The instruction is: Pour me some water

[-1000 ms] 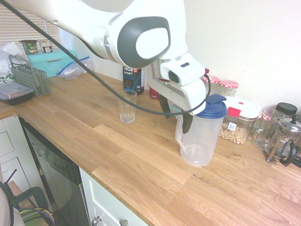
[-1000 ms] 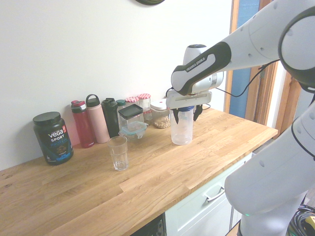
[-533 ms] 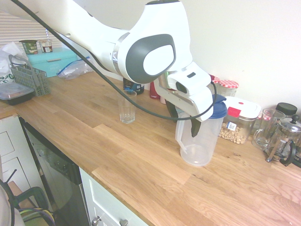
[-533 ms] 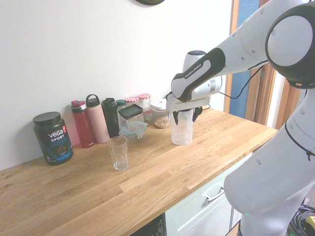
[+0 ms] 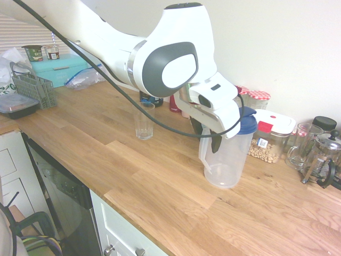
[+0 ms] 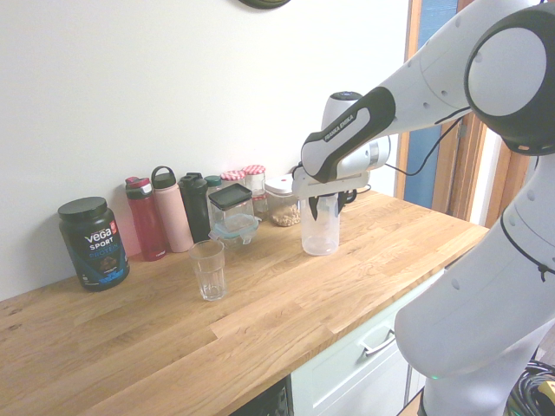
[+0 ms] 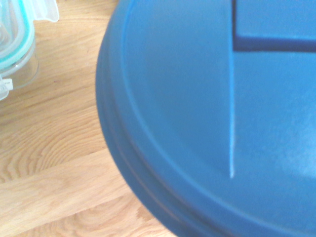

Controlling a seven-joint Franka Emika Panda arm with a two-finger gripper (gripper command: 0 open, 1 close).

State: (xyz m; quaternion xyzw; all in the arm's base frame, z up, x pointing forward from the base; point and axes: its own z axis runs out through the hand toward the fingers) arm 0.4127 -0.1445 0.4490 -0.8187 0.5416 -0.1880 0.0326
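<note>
A clear plastic pitcher (image 5: 225, 160) with a blue lid (image 5: 244, 124) stands on the wooden counter (image 5: 133, 176); whether it holds water I cannot tell. My gripper (image 5: 206, 136) is down over its top, on the handle side, straddling the handle. The second exterior view shows the pitcher (image 6: 320, 230) under my gripper (image 6: 323, 206) in the same way. An empty drinking glass (image 5: 144, 121) stands upright apart from the pitcher, also seen as the glass (image 6: 208, 270) nearer the counter's middle. The blue lid (image 7: 197, 98) fills the wrist view.
Along the wall stand a black protein tub (image 6: 94, 243), several bottles (image 6: 170, 210), jars with checked lids (image 5: 259, 97), a nut container (image 5: 269, 138) and a French press (image 5: 322, 157). A crate (image 5: 34, 88) and teal box (image 5: 56, 68) sit at the far end.
Over the last second the arm barely moved, keeping my gripper at the pitcher's top. Pitcher and glass have not moved.
</note>
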